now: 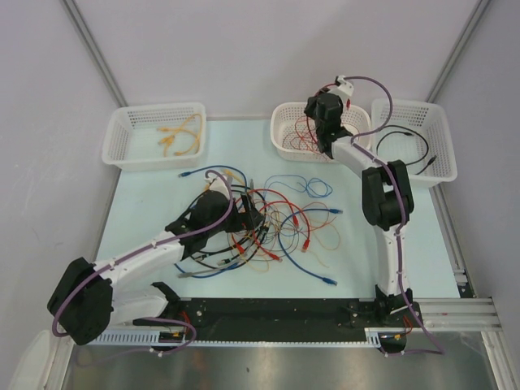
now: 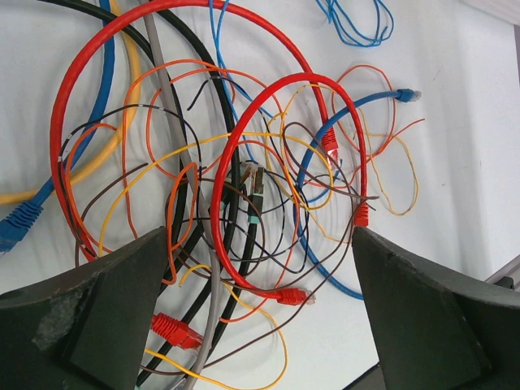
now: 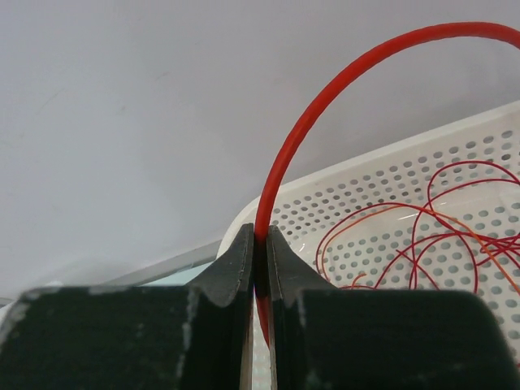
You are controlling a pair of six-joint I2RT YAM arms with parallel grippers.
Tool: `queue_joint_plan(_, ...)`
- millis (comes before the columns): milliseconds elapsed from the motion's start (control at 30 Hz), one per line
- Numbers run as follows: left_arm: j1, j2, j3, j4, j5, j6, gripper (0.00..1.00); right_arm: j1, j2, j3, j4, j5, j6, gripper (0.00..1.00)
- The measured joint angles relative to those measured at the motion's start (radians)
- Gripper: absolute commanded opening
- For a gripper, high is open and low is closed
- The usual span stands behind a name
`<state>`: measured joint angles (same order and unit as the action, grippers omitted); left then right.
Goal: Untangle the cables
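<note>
On your left, the left basket [image 1: 114, 150] holds yellow cables [image 1: 183, 138], and your left gripper [image 2: 258, 244] hangs spread wide directly over the tangled cables [image 2: 244, 179] on the table [image 1: 138, 203], with red loops and a black strand showing between its fingers. At centre the middle basket [image 1: 278, 130] holds thin red wires [image 3: 422, 236]. Your right gripper [image 3: 258, 248] is pressed together on a red cable [image 3: 325, 106] that arches above that basket's rim, and the right basket [image 1: 445, 138] beyond holds a black cable [image 1: 422, 146].
</note>
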<state>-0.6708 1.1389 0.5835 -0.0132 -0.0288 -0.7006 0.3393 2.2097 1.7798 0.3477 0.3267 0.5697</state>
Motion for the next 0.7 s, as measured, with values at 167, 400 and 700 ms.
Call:
queue_joint_plan(167,0.0,0.024,0.0,0.012,0.007,-0.005,0.99,-0.016,0.005,-0.019,0.004,-0.007,0.027,0.0)
queue_joint_plan(400,0.0,0.039,0.0,0.011,0.007,-0.008,1.0,-0.008,0.005,-0.111,0.001,-0.029,0.041,0.39)
queue_joint_plan(700,0.0,0.039,0.093,-0.068,-0.04,0.024,1.0,0.058,-0.019,-0.122,-0.09,0.008,-0.037,0.8)
